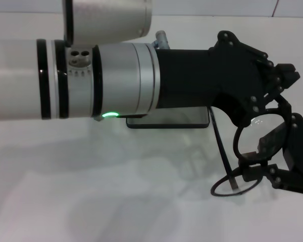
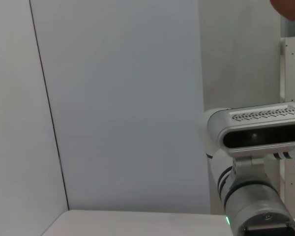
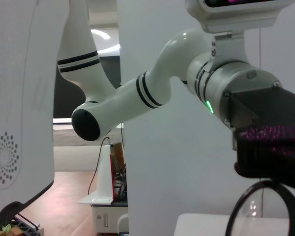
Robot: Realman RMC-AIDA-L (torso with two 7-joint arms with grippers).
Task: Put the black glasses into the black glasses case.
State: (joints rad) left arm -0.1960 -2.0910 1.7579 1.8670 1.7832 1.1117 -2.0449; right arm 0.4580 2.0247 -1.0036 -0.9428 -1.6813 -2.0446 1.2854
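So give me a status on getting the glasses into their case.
Done: the black glasses are off the table, held in the air between the left hand and the right hand, so a handover looks in progress. Left: the black glasses case lies behind the left arm, mostly hidden, without the glasses; they still need carrying over and placing inside.

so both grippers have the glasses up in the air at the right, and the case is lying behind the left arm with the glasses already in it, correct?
Not quite. The head view shows the glasses held between the left gripper and the right gripper, off the table, not in the case. The case does lie behind the left arm, mostly hidden.
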